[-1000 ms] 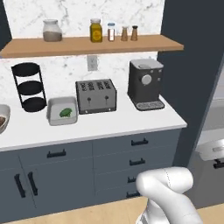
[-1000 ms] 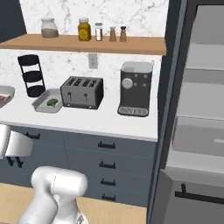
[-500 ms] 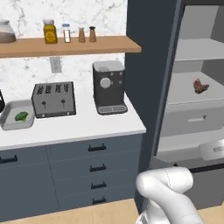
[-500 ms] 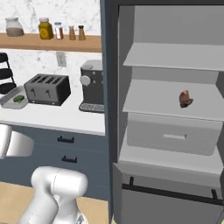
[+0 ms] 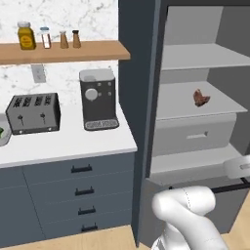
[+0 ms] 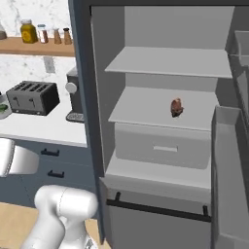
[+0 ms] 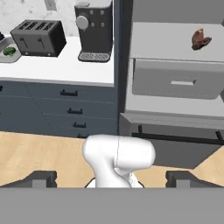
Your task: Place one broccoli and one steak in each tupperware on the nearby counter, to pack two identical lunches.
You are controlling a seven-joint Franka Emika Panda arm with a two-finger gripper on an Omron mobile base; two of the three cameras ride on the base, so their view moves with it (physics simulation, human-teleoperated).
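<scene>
Claw (image 7: 112,179): two dark finger tips (image 7: 39,178) are seen far apart at the bottom of the hand view, so it is spread wide, released; nothing is held or touched between them.

One steak (image 6: 176,107) is seen, a small reddish-brown lump lying on the middle shelf (image 6: 146,109) of the open fridge (image 6: 160,146), toward the right of that shelf, above a closed grey drawer (image 6: 163,146). Same piece is picked out in the left base view (image 5: 200,97) and the hand view (image 7: 200,39). The upper fridge shelf is seen above it, and a black bar handle (image 6: 160,210) runs along the lower compartment.

Left of the fridge, the white tabletop (image 5: 68,141) is carried on dark blue-grey drawers (image 5: 80,190) with black bar handles. On it one black-and-grey coffee machine (image 5: 98,99) stands just beside the fridge wall, and one dark four-slot toaster (image 5: 33,113) sits to its left, apart from it.

One tupperware (image 7: 8,53) is cut by the frame edge at the far left of the tabletop, light grey, beside the toaster. Something green inside it is probably one broccoli (image 7: 8,51); too small to be sure.

Farthest back, a wooden wall shelf (image 5: 63,51) is mounted on the marbled wall; four small jars or shakers (image 5: 46,38) are counted on it in the left base view. One wall outlet (image 5: 38,73) is set below.
</scene>
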